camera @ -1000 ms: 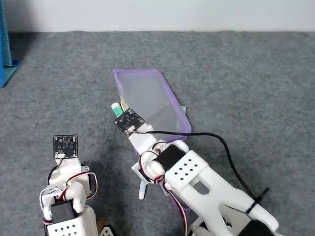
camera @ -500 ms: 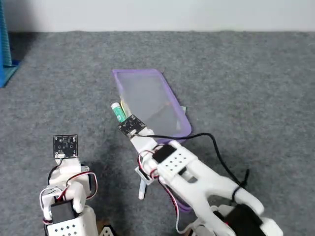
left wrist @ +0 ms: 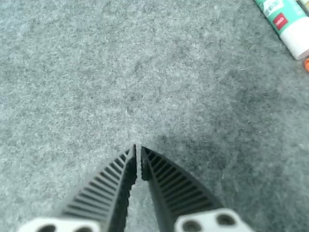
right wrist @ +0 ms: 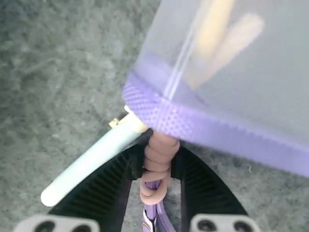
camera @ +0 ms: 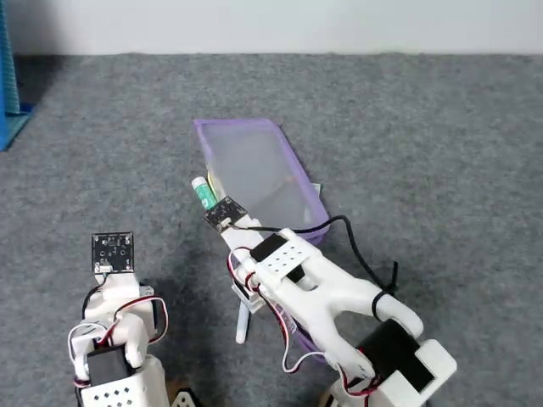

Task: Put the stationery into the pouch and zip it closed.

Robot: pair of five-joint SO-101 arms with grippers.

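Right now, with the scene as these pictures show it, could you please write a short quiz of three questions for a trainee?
1. True or false: the left pincer is shut and holds nothing.
2. What is between the right pincer's open fingers? A) a pair of scissors B) the pink coiled cord at a corner of the purple pouch C) nothing
3. Fill in: the green-and-white tube lies ___ the pouch, on the grey carpet.
Key: 1 true; 2 B; 3 beside.
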